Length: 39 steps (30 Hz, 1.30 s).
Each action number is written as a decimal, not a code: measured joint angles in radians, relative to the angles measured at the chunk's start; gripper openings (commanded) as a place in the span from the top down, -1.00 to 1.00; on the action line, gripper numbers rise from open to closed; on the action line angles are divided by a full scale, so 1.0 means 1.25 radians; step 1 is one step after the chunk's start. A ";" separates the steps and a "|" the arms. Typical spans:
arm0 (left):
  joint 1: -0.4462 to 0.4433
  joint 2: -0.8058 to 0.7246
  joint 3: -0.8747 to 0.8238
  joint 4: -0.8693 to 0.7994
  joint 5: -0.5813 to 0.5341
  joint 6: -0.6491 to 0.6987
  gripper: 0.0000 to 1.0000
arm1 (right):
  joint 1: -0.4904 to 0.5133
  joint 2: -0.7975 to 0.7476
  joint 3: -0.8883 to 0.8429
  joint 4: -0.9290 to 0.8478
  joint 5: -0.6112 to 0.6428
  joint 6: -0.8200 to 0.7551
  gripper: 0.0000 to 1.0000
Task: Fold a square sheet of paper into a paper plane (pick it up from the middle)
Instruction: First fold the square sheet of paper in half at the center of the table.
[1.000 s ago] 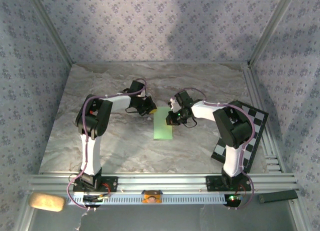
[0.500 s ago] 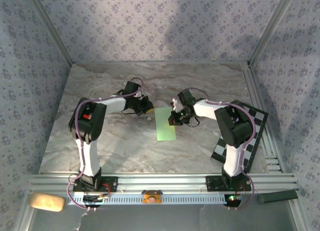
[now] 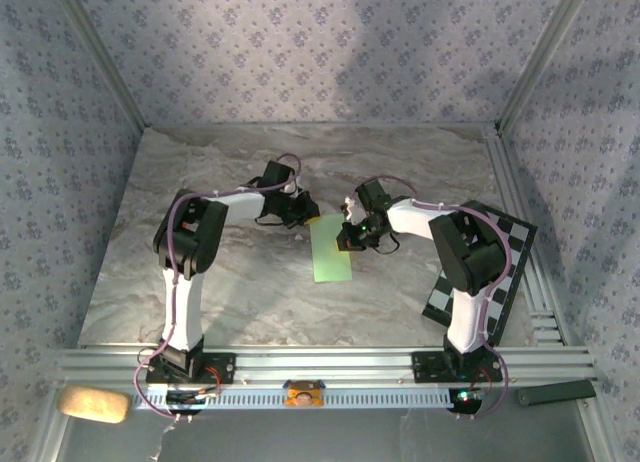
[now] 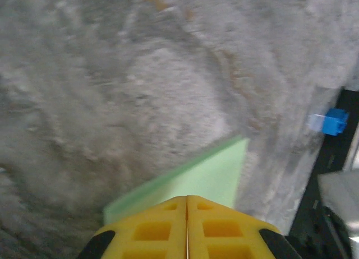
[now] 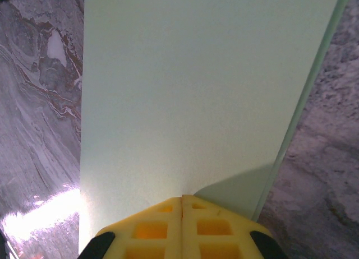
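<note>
The square sheet of paper (image 3: 332, 254) lies on the marble table as a narrow light green rectangle, folded double with two layers showing along one edge. My left gripper (image 3: 311, 220) is shut, its yellow tips (image 4: 187, 198) over the sheet's (image 4: 208, 177) far left corner. My right gripper (image 3: 346, 240) is shut too, and its tips (image 5: 182, 198) rest on the sheet's (image 5: 190, 91) right side. Neither gripper has paper between its jaws. The paper plane is out of view.
A black-and-white checkered board (image 3: 482, 272) lies at the table's right edge beside the right arm. A small blue piece (image 4: 335, 120) shows on the other arm in the left wrist view. Aluminium rails (image 3: 320, 364) run along the near edge.
The left gripper drew back to the left, then came right again to the sheet's far corner. The sheet slid slightly right early on. The right gripper stayed shut on it.
</note>
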<state>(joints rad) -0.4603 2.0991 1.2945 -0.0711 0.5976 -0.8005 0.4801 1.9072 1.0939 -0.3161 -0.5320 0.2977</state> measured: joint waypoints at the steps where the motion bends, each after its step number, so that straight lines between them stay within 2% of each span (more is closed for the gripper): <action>1: 0.000 0.009 0.000 0.000 -0.005 -0.001 0.85 | 0.000 0.000 0.000 0.000 0.000 0.000 1.00; 13: 0.012 0.011 0.002 0.004 -0.019 -0.029 0.87 | 0.000 0.000 -0.002 0.002 -0.004 0.000 1.00; 21: 0.042 0.011 0.033 -0.012 -0.107 -0.030 0.82 | -0.001 0.000 -0.004 0.004 -0.006 0.000 1.00; 26: 0.055 0.003 0.036 -0.024 -0.124 -0.023 0.77 | -0.001 0.000 -0.004 0.005 -0.007 0.001 1.00; 32: 0.020 -0.128 -0.043 -0.035 -0.122 -0.008 0.75 | -0.001 0.000 -0.004 0.006 -0.008 0.005 1.00; 36: -0.035 -0.223 -0.114 -0.014 -0.098 -0.004 0.76 | -0.001 0.000 -0.004 0.006 -0.008 0.010 1.00; 39: -0.082 -0.251 -0.177 0.019 -0.070 -0.013 0.76 | -0.001 0.000 -0.004 0.006 -0.008 0.016 1.00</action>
<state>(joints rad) -0.5632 1.7851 1.0737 -0.0479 0.5098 -0.8169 0.4789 1.9072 1.0889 -0.3080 -0.5419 0.3180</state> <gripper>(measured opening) 0.122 0.051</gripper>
